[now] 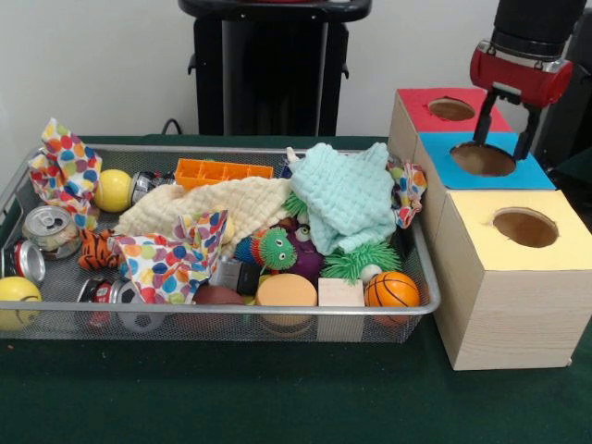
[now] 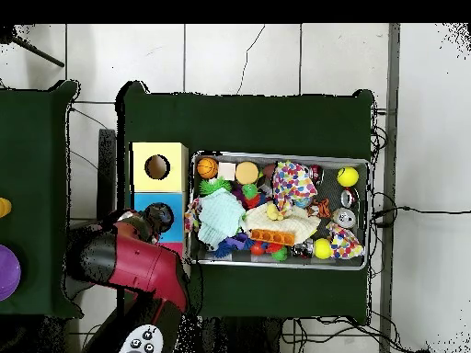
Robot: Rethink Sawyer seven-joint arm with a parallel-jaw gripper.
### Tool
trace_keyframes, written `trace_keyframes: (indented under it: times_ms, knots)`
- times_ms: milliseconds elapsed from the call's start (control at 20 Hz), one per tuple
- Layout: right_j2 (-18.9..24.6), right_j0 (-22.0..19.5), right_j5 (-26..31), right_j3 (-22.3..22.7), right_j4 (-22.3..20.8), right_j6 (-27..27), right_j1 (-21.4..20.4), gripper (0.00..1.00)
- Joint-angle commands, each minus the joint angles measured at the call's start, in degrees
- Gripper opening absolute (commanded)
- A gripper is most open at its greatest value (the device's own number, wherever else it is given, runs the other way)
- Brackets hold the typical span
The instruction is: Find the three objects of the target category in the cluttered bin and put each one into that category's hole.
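The silver wire-mesh bin (image 1: 18, 185) is full of mixed things and lies left of three wooden boxes; it also shows in the overhead view (image 2: 276, 266). The red-topped box (image 1: 418, 109) is the farthest of the three, and its round hole (image 1: 451, 109) is empty. My gripper (image 1: 505, 125) hangs open and empty over the boxes, above the blue box's hole (image 1: 483, 159), just in front of the red box. In the overhead view my gripper (image 2: 153, 221) and arm hide the red box.
The bin holds drink cans (image 1: 48, 228), yellow balls (image 1: 113, 190), a small basketball (image 1: 391, 289), a mint cloth (image 1: 347, 194), a cream cloth (image 1: 217, 205), dotted cloths (image 1: 166, 259), an orange tray (image 1: 222, 171) and a wooden block (image 1: 340, 293). The yellow box (image 1: 518, 277) stands nearest.
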Motion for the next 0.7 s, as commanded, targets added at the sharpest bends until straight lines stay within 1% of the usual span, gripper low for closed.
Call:
trace_keyframes:
  times_ms: [50, 150, 200, 250, 300, 550, 600, 700]
  knots:
    - [4.0, -2.0, 1.7, 4.6, 2.6, 14.8, 1.2, 1.0]
    - [1.6, -0.5, 3.6, 4.1, 2.6, 17.2, 1.4, 1.0]
    - [2.1, -0.8, 4.1, 4.3, 3.5, 18.0, 0.8, 1.0]
    - [1.7, -0.7, 4.4, 3.8, 3.3, 18.0, 0.8, 1.0]
    - [0.0, 0.1, 6.0, 2.9, 2.4, 18.4, 0.9, 1.0]
    - [-3.0, 0.2, 10.9, 1.1, 0.5, 17.6, -1.1, 1.0]
    - [-3.5, -0.1, 12.0, 1.1, 0.1, 17.0, -2.1, 1.0]
    - [-5.3, -0.8, 13.6, -0.2, -1.4, 15.1, -2.6, 1.0]
